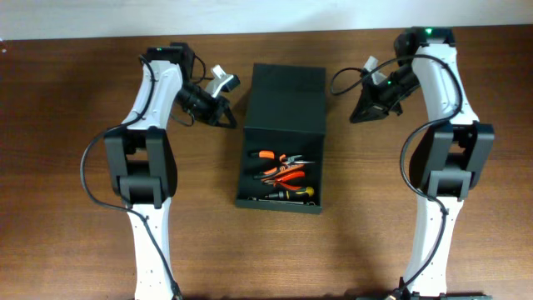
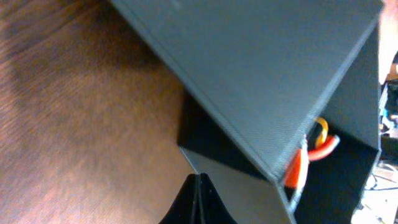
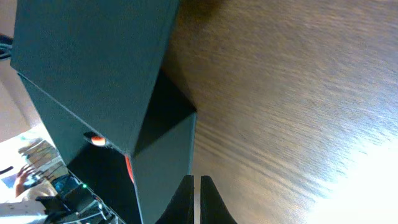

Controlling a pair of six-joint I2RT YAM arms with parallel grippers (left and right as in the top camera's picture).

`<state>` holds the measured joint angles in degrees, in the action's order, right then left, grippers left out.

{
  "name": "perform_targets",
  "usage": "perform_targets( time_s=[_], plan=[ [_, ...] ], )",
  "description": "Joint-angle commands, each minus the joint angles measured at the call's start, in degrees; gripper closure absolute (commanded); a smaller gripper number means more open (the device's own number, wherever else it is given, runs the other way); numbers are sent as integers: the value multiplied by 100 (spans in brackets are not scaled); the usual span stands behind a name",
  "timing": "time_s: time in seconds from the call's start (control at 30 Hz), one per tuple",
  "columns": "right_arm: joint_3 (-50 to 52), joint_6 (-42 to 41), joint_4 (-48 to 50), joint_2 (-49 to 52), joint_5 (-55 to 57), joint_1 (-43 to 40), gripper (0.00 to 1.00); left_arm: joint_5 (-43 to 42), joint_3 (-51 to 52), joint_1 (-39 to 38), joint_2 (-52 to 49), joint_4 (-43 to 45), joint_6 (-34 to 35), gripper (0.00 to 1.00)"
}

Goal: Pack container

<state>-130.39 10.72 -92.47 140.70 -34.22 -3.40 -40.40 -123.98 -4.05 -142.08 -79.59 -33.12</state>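
The container (image 1: 283,92) is a dark green-black box in the middle of the table. Its flap lid leans back behind it, and the box is open. Inside lie several hand tools (image 1: 281,171) with orange and red handles. My left gripper (image 1: 225,113) is shut and empty, just off the box's left wall. In the left wrist view its tips (image 2: 200,177) point at the container (image 2: 261,74), where orange handles (image 2: 305,163) show beyond the lid. My right gripper (image 1: 361,113) is shut and empty to the right of the box, with its tips (image 3: 196,180) beside the container's wall (image 3: 161,168).
Brown wooden table (image 1: 75,100) all round the box. Both arm bases stand toward the near edge, left (image 1: 141,171) and right (image 1: 445,162). Cables loop beside each arm.
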Motion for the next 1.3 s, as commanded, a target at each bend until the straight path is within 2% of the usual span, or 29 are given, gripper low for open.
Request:
perform_targets(
  time_s=[0.0, 0.5, 0.77, 0.97, 1.27],
  plan=[
    [-66, 109, 98, 264, -452, 39, 96, -428, -57, 4, -245, 188, 46, 98],
    [-66, 238, 334, 1141, -1049, 39, 96, -745, -57, -11, -723, 1357, 793, 98],
    [-66, 407, 533, 1388, -1928, 81, 96, -1263, -57, -85, -955, 1965, 1294, 98],
    [-66, 710, 566, 1458, -2470, 361, 96, -1681, -57, -120, -955, 2199, 1445, 98],
    [-66, 485, 1274, 1462, -2691, 601, 96, -1731, -57, -120, -955, 2203, 1447, 98]
  ],
)
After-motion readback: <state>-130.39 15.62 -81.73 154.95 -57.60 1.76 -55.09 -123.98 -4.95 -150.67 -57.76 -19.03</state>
